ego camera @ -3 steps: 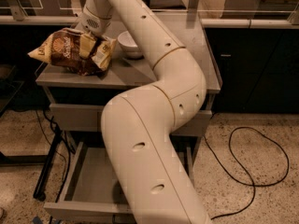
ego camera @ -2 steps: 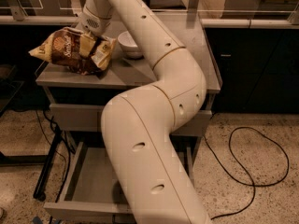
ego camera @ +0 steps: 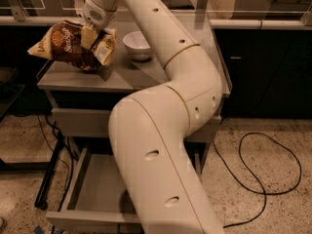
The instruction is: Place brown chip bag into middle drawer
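Item: brown chip bag (ego camera: 66,45), upper left of frame, at the left end of the cabinet top (ego camera: 136,77), its right end pinched in the closed gripper (ego camera: 89,36). Step in hand, as I judge it: grasp made, carry pending; next I must swing the bag forward and down into the middle drawer (ego camera: 95,189), open at lower left. Arm (ego camera: 161,130): rises from lower centre, elbows right, reaches back past the white bowl (ego camera: 138,44).
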`<action>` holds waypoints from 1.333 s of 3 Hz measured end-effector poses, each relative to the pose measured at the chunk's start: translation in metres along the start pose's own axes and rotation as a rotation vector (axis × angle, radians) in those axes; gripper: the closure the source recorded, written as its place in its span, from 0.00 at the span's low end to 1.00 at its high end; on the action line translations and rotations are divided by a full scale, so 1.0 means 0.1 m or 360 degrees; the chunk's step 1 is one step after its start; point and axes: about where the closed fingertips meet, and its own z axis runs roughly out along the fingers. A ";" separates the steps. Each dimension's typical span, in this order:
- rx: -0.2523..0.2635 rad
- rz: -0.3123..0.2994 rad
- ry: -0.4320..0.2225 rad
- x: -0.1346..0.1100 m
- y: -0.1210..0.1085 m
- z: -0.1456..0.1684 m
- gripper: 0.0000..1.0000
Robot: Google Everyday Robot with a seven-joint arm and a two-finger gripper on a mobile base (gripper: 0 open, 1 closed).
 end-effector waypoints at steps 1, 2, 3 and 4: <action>0.0025 -0.0030 -0.0065 -0.07 0.14 -0.41 1.00; 0.0018 -0.0033 -0.0062 -0.08 0.17 -0.38 1.00; 0.0053 0.0005 -0.0046 -0.01 0.19 -0.51 1.00; 0.0068 0.0055 -0.0045 0.08 0.43 -0.76 1.00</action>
